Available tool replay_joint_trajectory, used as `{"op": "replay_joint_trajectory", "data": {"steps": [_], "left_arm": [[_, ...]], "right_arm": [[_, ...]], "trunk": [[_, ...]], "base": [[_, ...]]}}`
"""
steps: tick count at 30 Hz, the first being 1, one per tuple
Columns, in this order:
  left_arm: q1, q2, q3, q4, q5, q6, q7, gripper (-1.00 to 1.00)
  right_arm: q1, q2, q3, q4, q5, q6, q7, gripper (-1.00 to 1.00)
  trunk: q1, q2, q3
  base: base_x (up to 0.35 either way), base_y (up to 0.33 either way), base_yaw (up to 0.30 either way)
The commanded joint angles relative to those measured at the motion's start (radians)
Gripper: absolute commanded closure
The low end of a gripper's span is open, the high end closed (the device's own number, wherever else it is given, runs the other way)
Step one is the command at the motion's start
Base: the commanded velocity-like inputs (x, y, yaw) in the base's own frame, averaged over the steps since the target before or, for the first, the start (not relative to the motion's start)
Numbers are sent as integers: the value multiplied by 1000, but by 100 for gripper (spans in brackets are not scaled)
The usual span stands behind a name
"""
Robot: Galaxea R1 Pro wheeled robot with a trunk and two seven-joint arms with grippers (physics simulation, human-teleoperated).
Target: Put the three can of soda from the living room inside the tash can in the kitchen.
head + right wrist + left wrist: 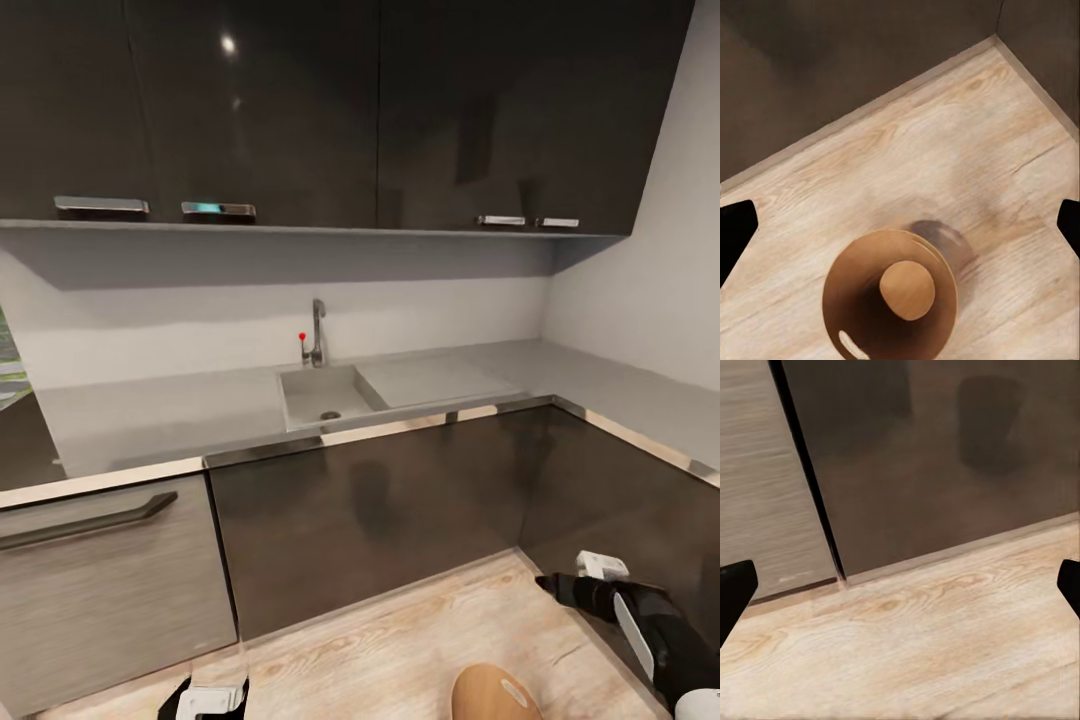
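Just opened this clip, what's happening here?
The robot stands in the kitchen corner, facing the sink and dark cabinets. The right gripper is open and hangs over the trash can on the wood floor; the pail looks empty, no soda can in it. The left gripper is open too, empty, pointed at the cabinet base.
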Motion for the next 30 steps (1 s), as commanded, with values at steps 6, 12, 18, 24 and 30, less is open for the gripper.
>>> {"op": "replay_joint_trajectory", "data": {"steps": [6, 12, 18, 24, 30], "left_arm": [[0, 0, -1, 13, 0, 0, 0, -100], [0, -1, -2, 24, -1, 0, 0, -100], [0, -1, -2, 26, 0, 0, 0, -100], [0, 0, -2, 26, 0, 0, 0, -100], [0, 0, -2, 25, 0, 0, -1, -100]], "right_arm": [[-201, -49, -2, 220, 6, 26, 3, -100], [-275, -57, 4, 311, 10, 28, -4, -100], [-290, -54, 8, 329, 11, 29, -4, -100], [-294, -55, 9, 334, 9, 30, 0, -100], [-288, -64, 7, 353, 14, 9, 3, -100]], "trunk": [[23, -42, -19], [46, -84, -38], [69, -126, -57], [92, -168, -75], [115, -210, -94]], "base": [[0, 0, 0], [0, 0, 0], [0, 0, 0], [0, 0, 0], [0, 0, 0]]}}
